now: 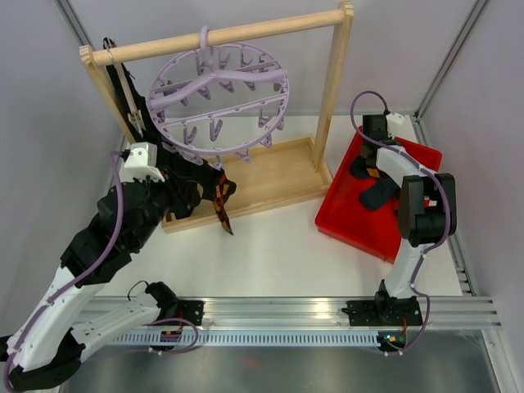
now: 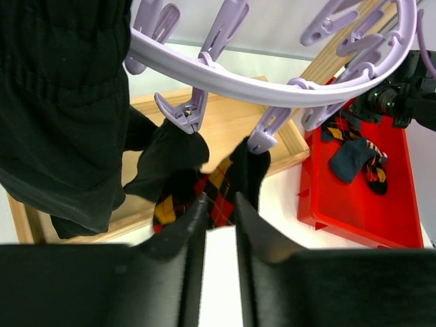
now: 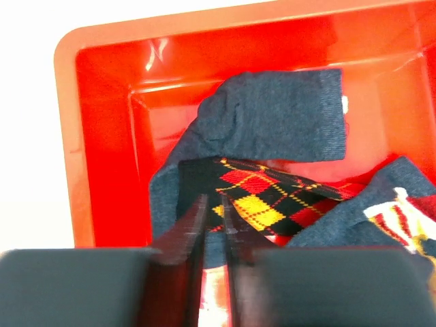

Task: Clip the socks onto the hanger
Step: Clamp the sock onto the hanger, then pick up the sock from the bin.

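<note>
Pale-lilac and round, the hanger (image 2: 231,80) hangs by its hook from the top bar of a wooden rail frame (image 1: 246,31) at the back left of the desk (image 1: 270,246), its clips dangling under the ring. One clip (image 2: 262,135) holds an argyle sock (image 2: 214,187), black with red, orange and yellow diamonds, which hangs straight down from it. The neighbouring clip (image 2: 184,112) holds a plain black sock (image 2: 163,157) that touches the argyle one. The left pincer (image 2: 220,199) sits just below the argyle sock with its jaws a little apart. The white desk shows through the gap and nothing lies between them, though the sock's lower edge comes right down to the fingertips. Black ribbed fabric (image 2: 61,102) fills the left of the left wrist view, too close to make out whole.

To the right of the frame a red tray (image 3: 67,136) lies on the desk, well apart from the hanger. In it a dark blue sock (image 3: 272,116) lies against a second argyle sock (image 3: 259,197), and another patterned sock (image 3: 402,211) shows at the right edge of the right wrist view. The right pincer (image 3: 212,201) is down inside the tray, its jaws drawn almost together and empty, just above the second argyle sock.
</note>
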You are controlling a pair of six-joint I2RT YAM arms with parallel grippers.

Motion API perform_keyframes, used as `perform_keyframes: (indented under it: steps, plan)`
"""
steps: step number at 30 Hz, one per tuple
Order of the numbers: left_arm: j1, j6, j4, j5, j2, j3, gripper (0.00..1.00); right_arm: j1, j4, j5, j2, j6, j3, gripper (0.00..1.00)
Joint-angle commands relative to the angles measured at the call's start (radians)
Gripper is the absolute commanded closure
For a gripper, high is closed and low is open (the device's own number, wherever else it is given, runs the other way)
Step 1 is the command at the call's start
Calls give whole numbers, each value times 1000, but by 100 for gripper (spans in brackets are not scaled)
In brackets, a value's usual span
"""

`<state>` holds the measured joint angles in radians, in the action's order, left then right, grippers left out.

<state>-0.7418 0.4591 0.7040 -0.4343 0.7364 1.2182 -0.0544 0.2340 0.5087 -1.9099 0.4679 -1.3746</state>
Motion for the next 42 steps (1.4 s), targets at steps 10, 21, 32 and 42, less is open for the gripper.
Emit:
perform_keyframes:
  steps: [10, 21, 32, 42]
  plan:
    - [-1, -30, -44, 42, -2, 9, 64, 5, -10, -58, -90, -3, -81, 35]
    - [-1, -37, -47, 51, -2, 10, 63, 7, -22, 5, -156, -5, -104, 39]
    - [-1, -40, -38, 57, -14, 15, 63, 16, -41, 11, -158, 14, -80, 75]
    - [-1, -46, -31, 74, -37, 24, 63, 18, -22, 7, -45, 17, -26, 100]
